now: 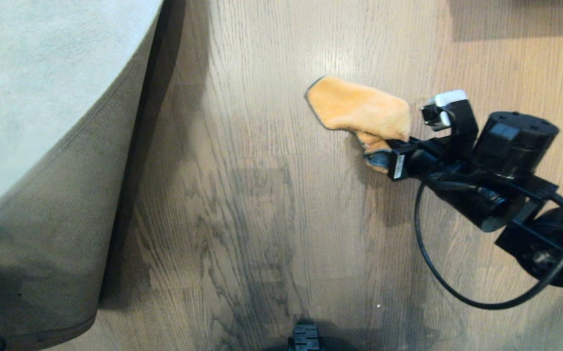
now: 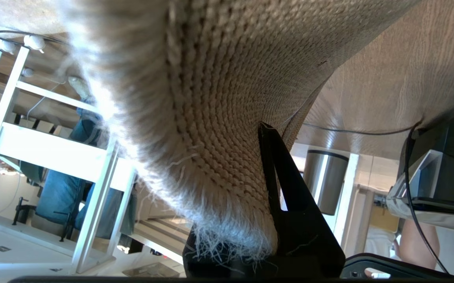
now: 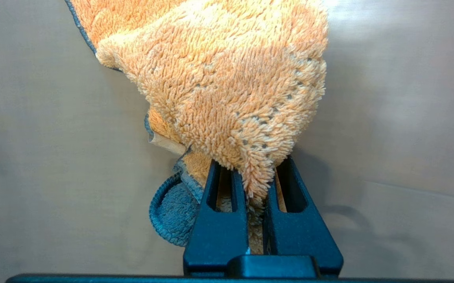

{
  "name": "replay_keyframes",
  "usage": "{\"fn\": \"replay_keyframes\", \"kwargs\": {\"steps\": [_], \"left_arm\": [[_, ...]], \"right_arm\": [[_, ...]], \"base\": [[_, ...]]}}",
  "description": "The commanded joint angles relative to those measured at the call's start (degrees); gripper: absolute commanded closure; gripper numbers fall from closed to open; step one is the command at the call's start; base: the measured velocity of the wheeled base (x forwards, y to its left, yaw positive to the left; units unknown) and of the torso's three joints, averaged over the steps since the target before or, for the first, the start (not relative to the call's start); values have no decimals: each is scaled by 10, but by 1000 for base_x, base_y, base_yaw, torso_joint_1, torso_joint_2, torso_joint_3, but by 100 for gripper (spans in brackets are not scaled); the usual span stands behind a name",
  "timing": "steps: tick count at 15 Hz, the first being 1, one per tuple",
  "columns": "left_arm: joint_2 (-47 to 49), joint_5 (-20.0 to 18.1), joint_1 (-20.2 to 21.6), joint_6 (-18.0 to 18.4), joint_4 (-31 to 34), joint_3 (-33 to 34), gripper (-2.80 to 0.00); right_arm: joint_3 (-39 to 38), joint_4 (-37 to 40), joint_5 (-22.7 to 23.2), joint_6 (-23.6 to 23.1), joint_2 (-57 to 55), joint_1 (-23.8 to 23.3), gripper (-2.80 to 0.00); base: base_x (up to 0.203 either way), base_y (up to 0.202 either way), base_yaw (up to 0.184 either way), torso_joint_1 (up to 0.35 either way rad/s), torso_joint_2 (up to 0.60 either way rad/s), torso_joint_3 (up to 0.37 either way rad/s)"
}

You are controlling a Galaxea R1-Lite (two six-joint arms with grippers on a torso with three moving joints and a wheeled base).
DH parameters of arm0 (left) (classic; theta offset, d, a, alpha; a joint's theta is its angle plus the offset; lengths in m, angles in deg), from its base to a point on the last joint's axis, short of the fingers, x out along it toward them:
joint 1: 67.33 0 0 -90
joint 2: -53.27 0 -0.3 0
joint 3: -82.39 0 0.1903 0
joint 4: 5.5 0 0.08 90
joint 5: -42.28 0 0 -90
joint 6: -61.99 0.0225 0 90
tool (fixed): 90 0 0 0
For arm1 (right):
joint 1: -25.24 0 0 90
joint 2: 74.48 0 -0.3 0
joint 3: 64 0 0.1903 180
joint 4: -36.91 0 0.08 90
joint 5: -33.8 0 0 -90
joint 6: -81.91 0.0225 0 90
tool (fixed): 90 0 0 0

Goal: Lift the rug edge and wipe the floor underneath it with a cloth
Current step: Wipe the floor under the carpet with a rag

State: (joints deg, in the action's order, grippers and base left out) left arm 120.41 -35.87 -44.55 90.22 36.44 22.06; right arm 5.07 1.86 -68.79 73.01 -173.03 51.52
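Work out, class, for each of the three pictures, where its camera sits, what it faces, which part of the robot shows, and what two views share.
Head view: on the robot's head, facing down at the floor; shows the right gripper.
Left wrist view: behind the left gripper, shut on the rug edge.
Right wrist view: behind the right gripper, shut on the cloth.
Shared: head and right wrist views both show the cloth.

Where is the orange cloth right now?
In the head view, the cloth lies right of centre on the floor, pinched by the right gripper, well away from the lifted rug edge.
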Motion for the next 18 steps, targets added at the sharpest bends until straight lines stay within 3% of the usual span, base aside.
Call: {"fn": "replay_keyframes", "kwargs": {"steps": [1,7,10,13,18], "left_arm": [[0,1,-1,2,1,-1,0],[0,1,0,2,1,-4,0],[0,1,-1,3,0,-6,0],[0,1,0,3,0,-6,0],[1,5,0,3,-20,-6,0]], "right_arm": [[-48,-3,-1,-1,87,-58,0],[-212,-3,-2,-1,253,-123,0],[-274,-3,-2,-2,318,-188,0],[-326,-3,-3,-11,365,-226,0],[-427,3,-2,-21,458,-249,0]], "base": [[0,0,0,0,0,0],[0,0,0,0,0,0],[0,0,0,0,0,0],[0,0,0,0,0,0],[0,0,0,0,0,0]]}}
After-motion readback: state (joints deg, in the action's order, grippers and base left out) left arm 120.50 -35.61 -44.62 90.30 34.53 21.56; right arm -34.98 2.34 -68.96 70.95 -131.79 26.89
